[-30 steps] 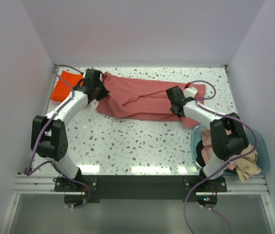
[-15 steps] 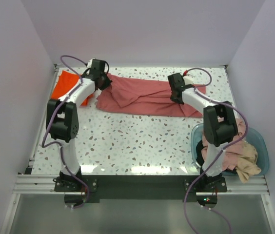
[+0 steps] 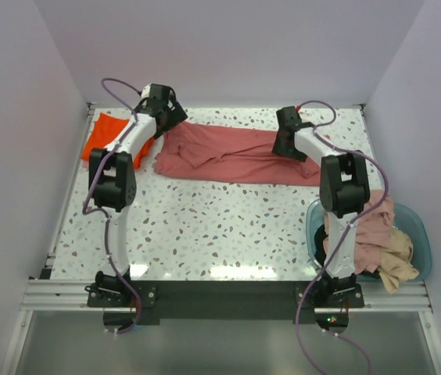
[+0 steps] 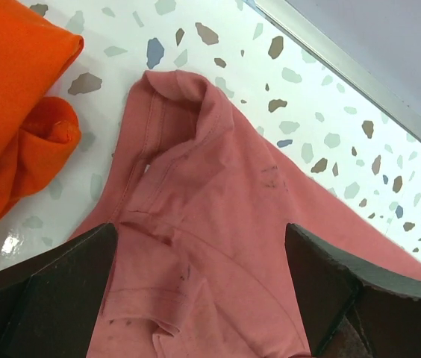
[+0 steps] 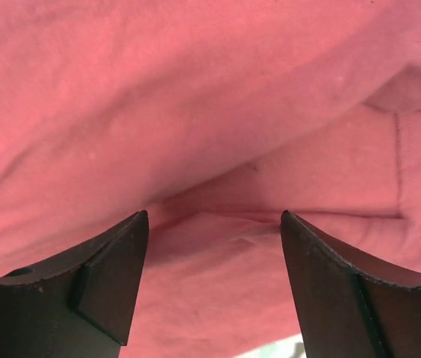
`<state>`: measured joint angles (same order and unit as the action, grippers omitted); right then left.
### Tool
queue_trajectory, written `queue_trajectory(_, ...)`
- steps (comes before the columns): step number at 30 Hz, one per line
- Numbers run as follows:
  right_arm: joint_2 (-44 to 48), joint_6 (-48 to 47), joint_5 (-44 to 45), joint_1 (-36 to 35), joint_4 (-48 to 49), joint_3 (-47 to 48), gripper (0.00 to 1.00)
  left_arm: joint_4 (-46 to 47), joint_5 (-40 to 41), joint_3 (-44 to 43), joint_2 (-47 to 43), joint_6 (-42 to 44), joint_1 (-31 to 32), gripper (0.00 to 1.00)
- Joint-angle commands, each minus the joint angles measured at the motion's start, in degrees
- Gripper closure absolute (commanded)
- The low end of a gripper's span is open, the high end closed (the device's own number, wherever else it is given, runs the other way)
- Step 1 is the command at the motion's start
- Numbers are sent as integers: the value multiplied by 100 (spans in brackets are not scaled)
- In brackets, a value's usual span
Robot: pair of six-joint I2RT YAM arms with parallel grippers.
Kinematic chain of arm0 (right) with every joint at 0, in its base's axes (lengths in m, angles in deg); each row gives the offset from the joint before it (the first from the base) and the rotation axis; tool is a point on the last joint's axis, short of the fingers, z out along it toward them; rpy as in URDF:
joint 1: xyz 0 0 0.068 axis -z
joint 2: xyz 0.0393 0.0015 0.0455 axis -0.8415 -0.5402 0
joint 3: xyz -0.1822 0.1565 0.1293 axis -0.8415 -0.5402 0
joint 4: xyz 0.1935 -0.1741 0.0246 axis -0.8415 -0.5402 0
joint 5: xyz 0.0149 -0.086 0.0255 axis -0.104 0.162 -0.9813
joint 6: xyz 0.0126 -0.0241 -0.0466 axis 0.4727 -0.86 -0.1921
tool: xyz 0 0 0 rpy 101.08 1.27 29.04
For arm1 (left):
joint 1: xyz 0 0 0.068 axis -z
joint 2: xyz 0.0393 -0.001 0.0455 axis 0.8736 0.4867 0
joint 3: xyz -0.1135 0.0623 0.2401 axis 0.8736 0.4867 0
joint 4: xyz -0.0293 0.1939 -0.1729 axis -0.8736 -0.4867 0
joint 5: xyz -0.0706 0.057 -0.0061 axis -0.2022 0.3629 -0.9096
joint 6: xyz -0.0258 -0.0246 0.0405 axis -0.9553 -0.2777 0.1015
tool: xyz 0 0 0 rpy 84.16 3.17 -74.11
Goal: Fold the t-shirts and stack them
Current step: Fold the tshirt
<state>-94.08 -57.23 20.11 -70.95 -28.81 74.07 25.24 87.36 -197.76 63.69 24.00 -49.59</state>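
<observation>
Beyond the basin (image 3: 425,244), pink shirt (image 3: 228,156) now lies as a long folded band, further back vs 1 s ago. L gripper (image 4: 203,291) & R gripper (image 5: 214,276) both hang spread above it, released. I think the next fold can begin.

A teal basin (image 3: 427,248) sits at the speckled table's (image 3: 220,226) near-right corner.
</observation>
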Motion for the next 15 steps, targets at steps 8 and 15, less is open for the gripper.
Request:
queue_trajectory(8,1346,-1543,241,90,-366,-1086,15,623,-492,2587,-2076,258,22,0)
queue_trajectory(15,1320,-2360,157,117,-254,-1324,17,536,-325,3082,-2526,337,303,0)
